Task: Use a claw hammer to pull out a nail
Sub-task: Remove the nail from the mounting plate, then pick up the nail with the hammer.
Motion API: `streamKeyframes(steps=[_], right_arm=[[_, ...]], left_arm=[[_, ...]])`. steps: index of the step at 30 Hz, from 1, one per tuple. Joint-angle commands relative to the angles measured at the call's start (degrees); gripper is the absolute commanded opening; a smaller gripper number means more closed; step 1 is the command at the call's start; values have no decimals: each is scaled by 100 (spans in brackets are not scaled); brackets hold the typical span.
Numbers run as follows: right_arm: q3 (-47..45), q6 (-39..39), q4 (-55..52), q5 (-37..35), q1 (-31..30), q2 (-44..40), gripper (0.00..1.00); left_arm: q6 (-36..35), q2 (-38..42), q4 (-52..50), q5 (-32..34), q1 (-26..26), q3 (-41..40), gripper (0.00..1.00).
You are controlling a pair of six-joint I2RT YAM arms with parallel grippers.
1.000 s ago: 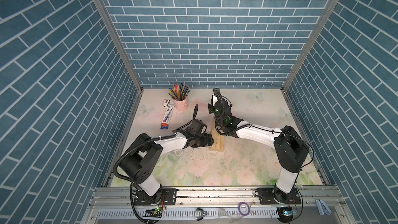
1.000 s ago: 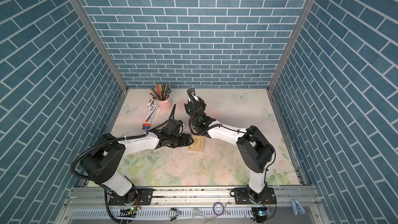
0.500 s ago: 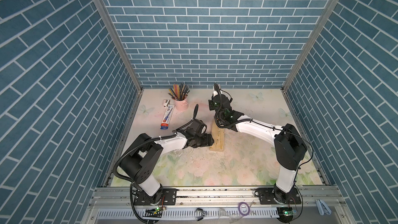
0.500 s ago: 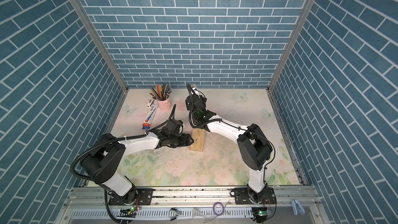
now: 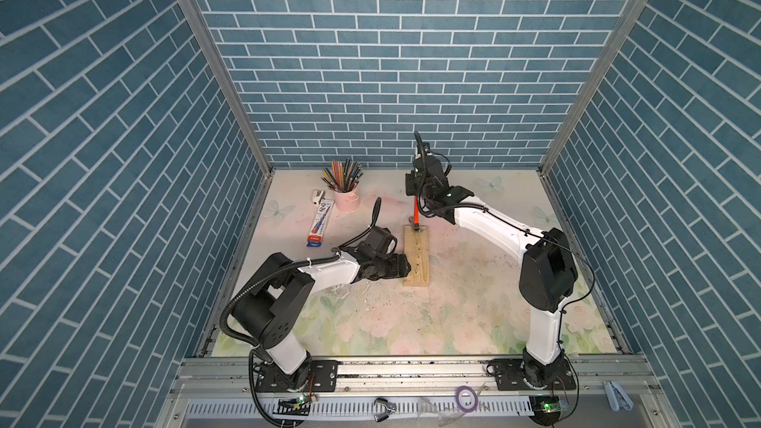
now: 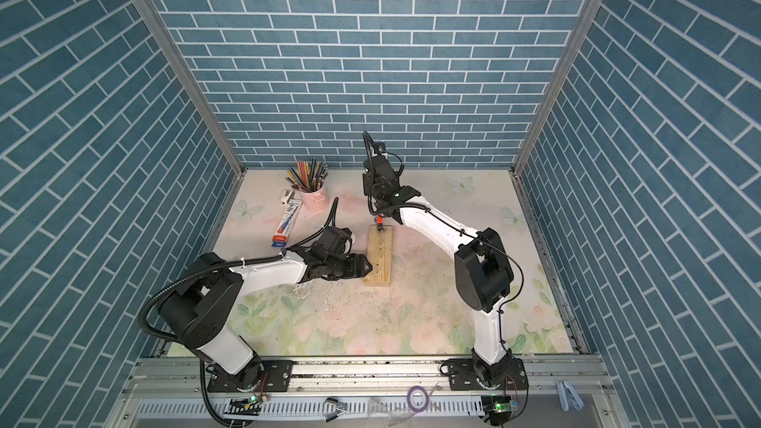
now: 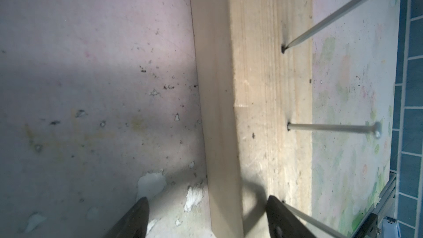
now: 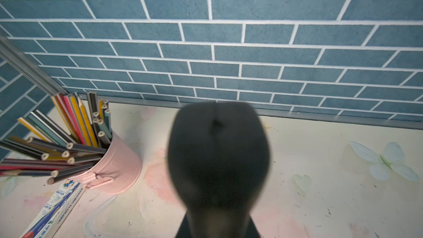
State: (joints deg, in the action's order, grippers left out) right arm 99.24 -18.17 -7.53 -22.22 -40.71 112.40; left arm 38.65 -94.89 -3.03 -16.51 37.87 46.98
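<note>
Since both top views show your right gripper (image 5: 416,195) pinching the claw hammer (image 5: 415,212) near-upright, head at the wood block's (image 5: 416,259) far end, mid-frame, a hard lever could tip that block. Left wrist: left gripper (image 7: 207,204) spread astride the block's edge, not clamping, so it may slide; nails (image 7: 332,128) stand proud. Right wrist: only the blurred handle butt, lower centre; claw-on-nail engagement unconfirmed, slip-off possible.

Left arm (image 5: 329,271) and right arm (image 5: 490,228) have white links and bulky black joints. A ribbed black hose (image 5: 224,314) runs along the left arm, and a thin black cable (image 5: 591,277) along the right. Black, screwed base plates (image 5: 325,380) sit at the bottom. The left gripper (image 7: 208,199) has dark, tapered fingers (image 7: 137,216).
</note>
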Motion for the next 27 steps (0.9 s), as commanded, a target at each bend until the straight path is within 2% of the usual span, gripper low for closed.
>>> streamKeyframes(steps=[1,11,19,23,27], right_arm=[[524,-259,-387,256,147,5,0],[737,-150,-124,395,358,-180,0],[1222,89,-170,654,398,-453,0],[1397,170,-205,891,397,-663,0],[1602,243,-308,1059,396,-822,0]], left_arm=[[-178,-355,-866,570,37,-159,80],[-537,-130,-1019,693,54,140,80],[-1126,447,-1290,1095,13,1211,81],[-1257,972,-324,879,19,1410,87],[-1603,1304,508,484,9,1450,87]])
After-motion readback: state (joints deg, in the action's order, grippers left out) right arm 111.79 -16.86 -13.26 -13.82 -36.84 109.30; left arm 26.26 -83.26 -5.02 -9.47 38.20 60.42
